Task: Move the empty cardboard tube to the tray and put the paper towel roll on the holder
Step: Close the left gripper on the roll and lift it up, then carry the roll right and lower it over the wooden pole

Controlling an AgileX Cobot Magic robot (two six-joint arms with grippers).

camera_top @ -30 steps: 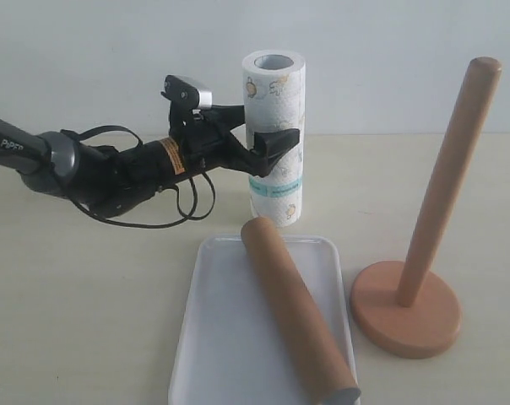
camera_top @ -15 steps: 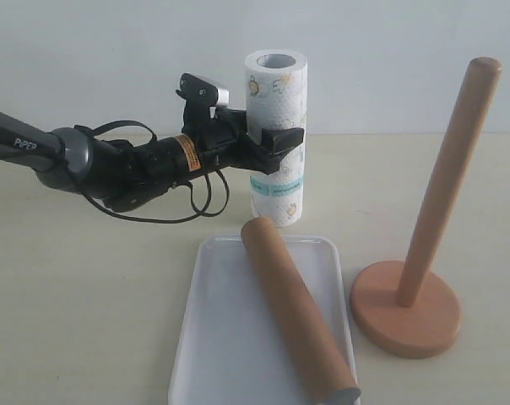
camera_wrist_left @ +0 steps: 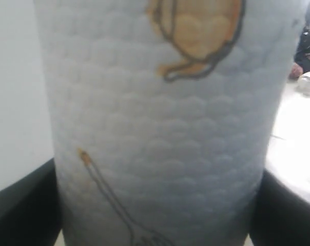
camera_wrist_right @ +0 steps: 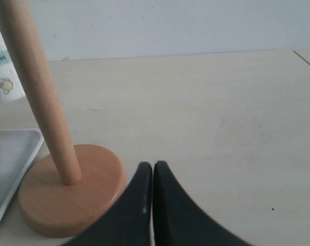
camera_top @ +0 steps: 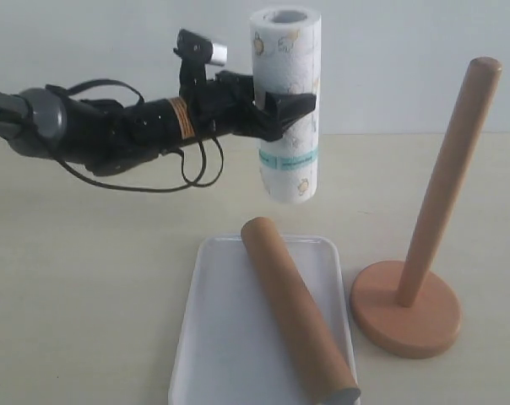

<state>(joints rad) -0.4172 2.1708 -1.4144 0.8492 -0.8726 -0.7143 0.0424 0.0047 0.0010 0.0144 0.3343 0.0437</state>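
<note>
White paper towel roll hangs clear of the table, nearly upright, clamped at its middle between the two fingers of the left claw. The brown cardboard tube lies slantwise in the white tray. The wooden holder stands just beside the tray, its post bare. The right claw, fingers pressed together on nothing, is near the holder's base.

The exterior view looks slightly down across the table toward a pale wall, with the tray at lower centre and the holder at right. The left wrist view sits so close to the paper towel roll that it fills the frame. The right wrist view looks low along the table past the right gripper, sharing the holder, tray corner and roll edge with the exterior view.
</note>
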